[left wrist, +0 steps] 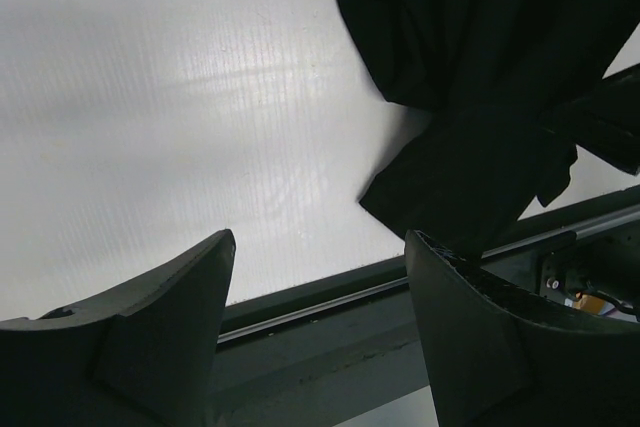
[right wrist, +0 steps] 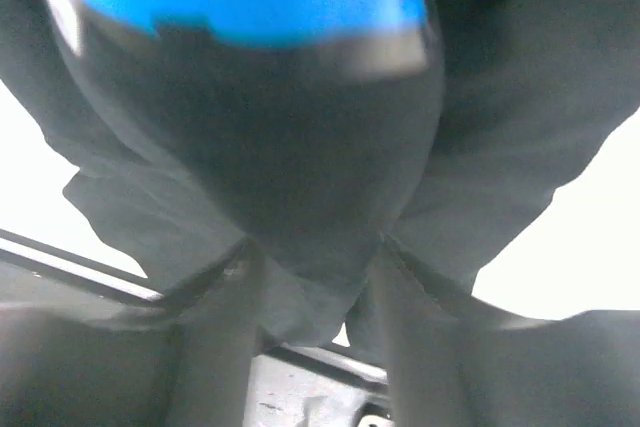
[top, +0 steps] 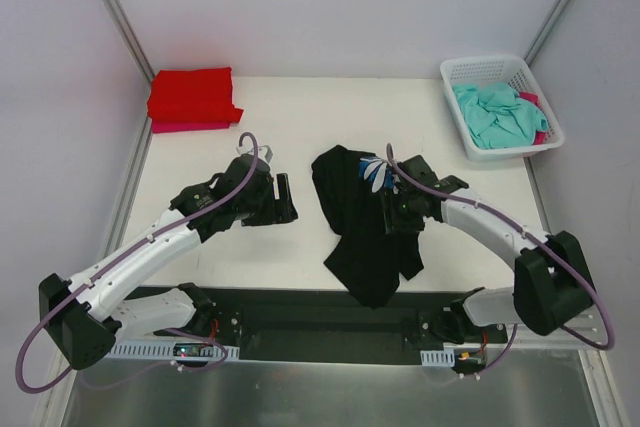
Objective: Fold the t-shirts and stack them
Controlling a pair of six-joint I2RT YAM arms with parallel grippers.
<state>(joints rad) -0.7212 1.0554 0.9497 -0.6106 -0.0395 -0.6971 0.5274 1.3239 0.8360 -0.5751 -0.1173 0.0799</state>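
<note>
Black tee (top: pixel 365 247) lay crumpled on white desk (top: pixel 290 117), right fingers (right wrist: pixel 215 347) pinching it; left fingers (left wrist: pixel 160 327) gaped empty. Red tee (top: pixel 190 95) far-left; teal tee (top: pixel 495 115) in basket (top: pixel 480 65) far-right.

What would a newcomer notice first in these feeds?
The crumpled black t-shirt mid-table, its blue print showing, with the right gripper down on it and cloth between its fingers; blur hides whether it grips. The left gripper hangs open beside it, holding nothing. A folded red stack sits back left, and a teal t-shirt lies in the white basket back right.
</note>
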